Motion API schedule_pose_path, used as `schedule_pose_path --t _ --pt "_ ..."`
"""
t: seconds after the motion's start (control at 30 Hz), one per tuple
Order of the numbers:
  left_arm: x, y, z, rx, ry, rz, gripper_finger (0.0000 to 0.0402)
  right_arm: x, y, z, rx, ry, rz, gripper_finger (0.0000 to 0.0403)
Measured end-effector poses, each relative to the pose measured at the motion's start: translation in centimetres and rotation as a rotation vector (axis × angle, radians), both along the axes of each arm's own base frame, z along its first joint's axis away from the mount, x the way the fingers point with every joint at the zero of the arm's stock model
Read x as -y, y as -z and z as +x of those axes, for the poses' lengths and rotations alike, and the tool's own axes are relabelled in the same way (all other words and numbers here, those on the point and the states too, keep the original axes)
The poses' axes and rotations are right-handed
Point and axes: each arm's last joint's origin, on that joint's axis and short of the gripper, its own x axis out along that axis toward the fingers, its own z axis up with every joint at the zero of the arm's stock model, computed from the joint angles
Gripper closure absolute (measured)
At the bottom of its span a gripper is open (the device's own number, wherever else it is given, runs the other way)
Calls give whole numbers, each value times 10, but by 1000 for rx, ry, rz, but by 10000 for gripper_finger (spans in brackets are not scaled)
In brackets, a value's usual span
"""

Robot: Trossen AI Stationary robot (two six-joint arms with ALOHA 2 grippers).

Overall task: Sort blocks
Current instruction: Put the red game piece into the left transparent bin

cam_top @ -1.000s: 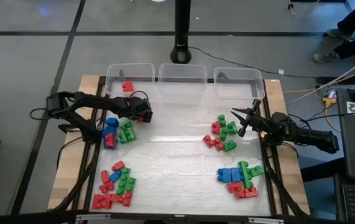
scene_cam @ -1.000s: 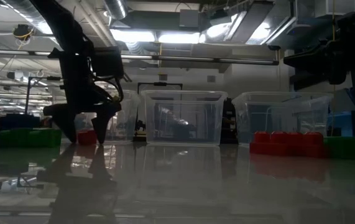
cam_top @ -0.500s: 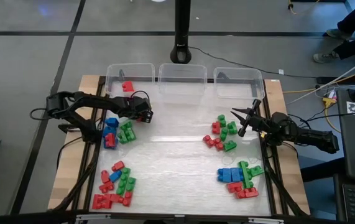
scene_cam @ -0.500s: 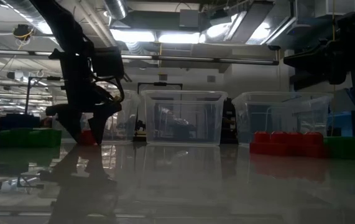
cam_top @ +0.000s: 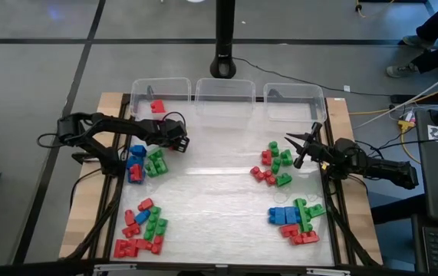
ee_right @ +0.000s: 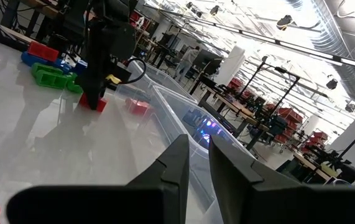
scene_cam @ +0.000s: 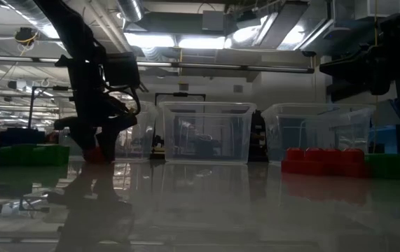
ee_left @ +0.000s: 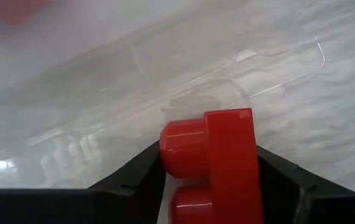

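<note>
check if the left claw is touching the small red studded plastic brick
Touching: the left wrist view shows the left claw with both dark fingers pressed against the small red studded plastic brick.

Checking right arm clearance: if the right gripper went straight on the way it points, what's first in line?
Probably the middle clear bin: the right gripper points along the bin's near rim. Its depth is unclear. The red block sits off that line.

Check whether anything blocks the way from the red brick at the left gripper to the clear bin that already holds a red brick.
Nothing visible does. The left gripper is closed on a small red studded brick near the leftmost clear plastic bin, and only bare tabletop lies between them. The blue, red and green brick cluster sits on the side away from the bin.
</note>
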Motion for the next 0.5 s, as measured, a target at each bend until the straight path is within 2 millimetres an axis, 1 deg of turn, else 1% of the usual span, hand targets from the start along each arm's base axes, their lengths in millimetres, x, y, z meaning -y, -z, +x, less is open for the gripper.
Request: schedule_pose_path --t 0.3,0.5 --pt "2 -1 3 0 36 12 225 0 0 0 0 0 0 338" --pt "9 -8 13 25 83 13 225 0 0 0 0 0 0 338"
